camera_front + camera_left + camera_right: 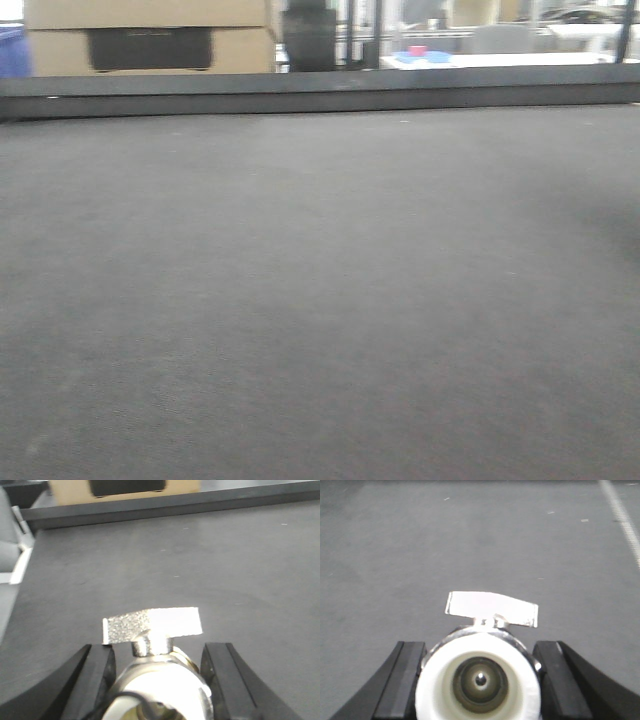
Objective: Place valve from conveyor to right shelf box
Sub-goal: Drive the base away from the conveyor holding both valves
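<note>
Over the belt [320, 300], the left gripper [157, 677] clasps a valve [165, 685] by its round body and the right gripper [480, 665] clasps a second valve [480, 680] likewise; stiff, weighty, slick metal, I'd guess, best held around the body, not the handle.

The right tool [480, 652] has its two black fingers [402, 680] pressed against either side of the valve [479, 677], whose round white plastic end faces the camera with a dark bore at its middle. A flat silvery handle [491, 608] stands out just above the valve's body. Beyond the valve lies the dark grey conveyor [470, 540], with a thin white line [620, 515] running up and to the right of the valve.
</note>
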